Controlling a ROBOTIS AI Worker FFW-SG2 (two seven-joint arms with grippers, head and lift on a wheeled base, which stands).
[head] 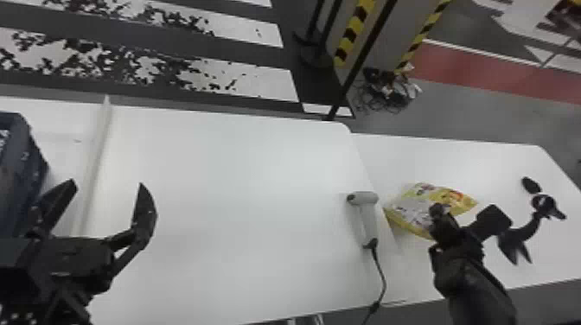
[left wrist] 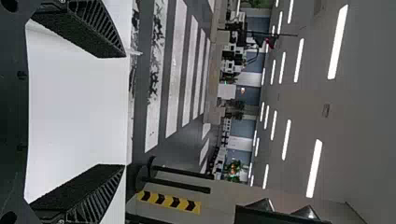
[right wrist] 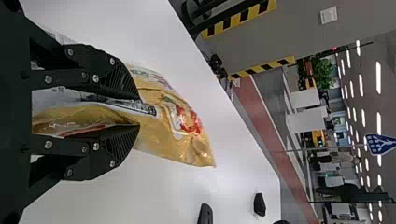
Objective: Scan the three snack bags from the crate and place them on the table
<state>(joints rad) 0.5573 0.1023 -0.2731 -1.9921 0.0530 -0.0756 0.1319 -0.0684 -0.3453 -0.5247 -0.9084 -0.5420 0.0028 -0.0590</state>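
Observation:
In the head view my left gripper (head: 107, 186) is open over the table's left part, beside the dark blue crate (head: 26, 177); in the left wrist view this gripper (left wrist: 124, 110) has nothing between its spread fingers. My right gripper (head: 442, 216) is at the yellow snack bag (head: 410, 208) over the right-hand table. The right wrist view has that gripper (right wrist: 139, 112) shut on the bag (right wrist: 175, 128), its printed yellow end sticking out past the fingertips. A grey handheld scanner (head: 365, 216) lies near the right edge of the middle table (head: 237, 194), left of the bag.
The scanner's cable (head: 382, 281) runs off the table's front edge. A black stand-like object (head: 518, 235) and a small black piece (head: 531, 185) are on the right-hand table (head: 432, 151). A raised white strip (head: 96, 151) crosses the table beside the crate. Striped posts stand behind.

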